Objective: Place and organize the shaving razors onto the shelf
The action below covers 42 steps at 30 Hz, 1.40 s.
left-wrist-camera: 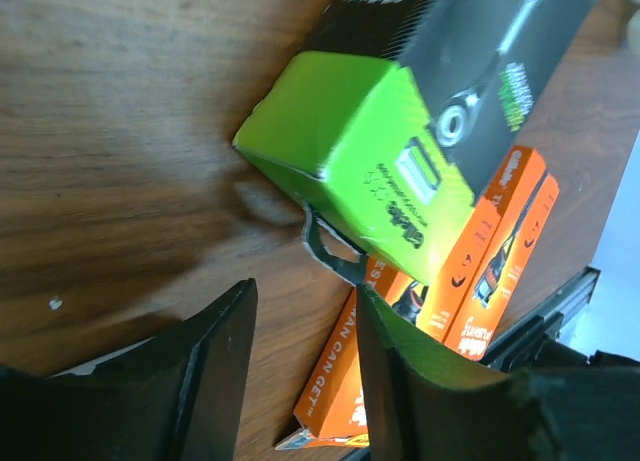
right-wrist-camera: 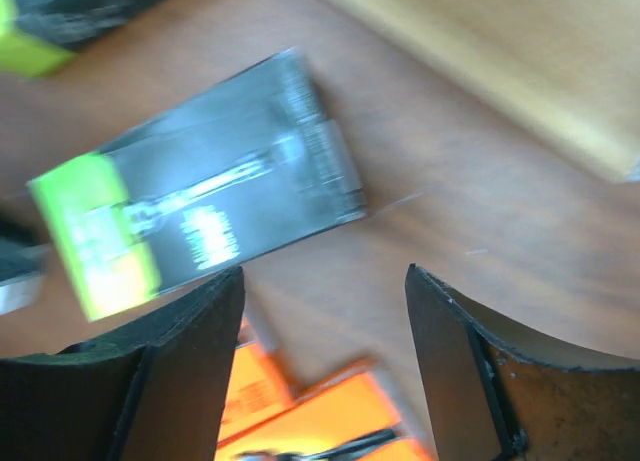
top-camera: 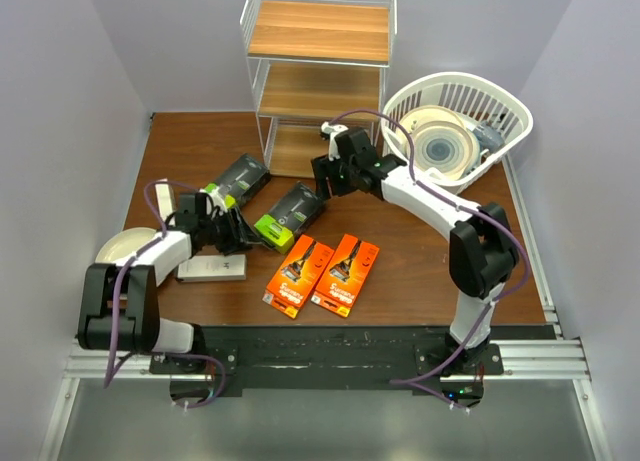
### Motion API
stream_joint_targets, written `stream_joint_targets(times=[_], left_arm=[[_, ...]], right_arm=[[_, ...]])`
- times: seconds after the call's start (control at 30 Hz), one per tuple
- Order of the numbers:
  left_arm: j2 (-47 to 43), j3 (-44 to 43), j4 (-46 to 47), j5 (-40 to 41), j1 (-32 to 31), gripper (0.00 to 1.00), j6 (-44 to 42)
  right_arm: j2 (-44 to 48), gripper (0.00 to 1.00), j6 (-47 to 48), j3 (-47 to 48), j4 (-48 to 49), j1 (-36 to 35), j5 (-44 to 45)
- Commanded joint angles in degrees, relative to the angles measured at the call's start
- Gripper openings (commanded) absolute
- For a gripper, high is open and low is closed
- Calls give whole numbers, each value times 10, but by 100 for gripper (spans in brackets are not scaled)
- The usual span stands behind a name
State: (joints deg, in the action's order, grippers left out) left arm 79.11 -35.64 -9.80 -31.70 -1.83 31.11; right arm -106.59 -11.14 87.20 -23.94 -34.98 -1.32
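The bench point(top-camera: 420, 271) has the shelf point(top-camera: 318, 31) at its far edge, boards bare so far as we see. The nearer black box point(top-camera: 290, 216) lies flat beside 2 orange cards point(top-camera: 345, 273), its lime end facing the left jaws, which are spread and empty (lined up, we judge, to pinch it). The right jaws hang spread and empty near its dark end.

Table point(top-camera: 420, 271) is carrying: orange razor cards point(top-camera: 301, 275) point(top-camera: 345, 273), two; black boxes with lime-green ends point(top-camera: 240, 179) point(top-camera: 290, 216), two; slim white boxes point(top-camera: 211, 269) point(top-camera: 178, 187), two; wire shelf point(top-camera: 318, 31), one; white basket point(top-camera: 470, 86), one; cream plates point(top-camera: 118, 246) point(top-camera: 440, 146), one lying loose, at least one sitting in basket.
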Motion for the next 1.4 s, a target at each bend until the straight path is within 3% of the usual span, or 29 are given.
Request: stream_joint_targets(times=[0.0, 0.17, 0.4, 0.57, 0.73, 0.93, 1.1, 1.23, 1.37], left_arm=[[41, -10, 29, -38, 2, 47, 12], [97, -22, 55, -58, 2, 41, 24], [140, -18, 142, -131, 2, 43, 63], [162, -72, 1, -161, 2, 52, -30], [136, -81, -24, -161, 3, 53, -48], [126, -29, 89, -144, 2, 53, 53], [137, -10, 145, -132, -1, 50, 76], [147, 6, 195, -130, -20, 43, 109], [154, 34, 336, -143, -43, 31, 178]], right_arm=[[5, 67, -119, -52, 29, -3, -143], [-8, 66, -204, -105, 112, -4, -225], [-41, 70, -332, -136, 205, 5, -313], [-46, 73, -353, -138, 209, 23, -307], [-71, 66, -339, -124, 212, 45, -275], [-119, 59, -299, -70, 206, 70, -271], [-127, 59, -296, -61, 210, 80, -271], [-115, 61, -303, -72, 214, 82, -282], [-83, 69, -320, -96, 182, 95, -289]])
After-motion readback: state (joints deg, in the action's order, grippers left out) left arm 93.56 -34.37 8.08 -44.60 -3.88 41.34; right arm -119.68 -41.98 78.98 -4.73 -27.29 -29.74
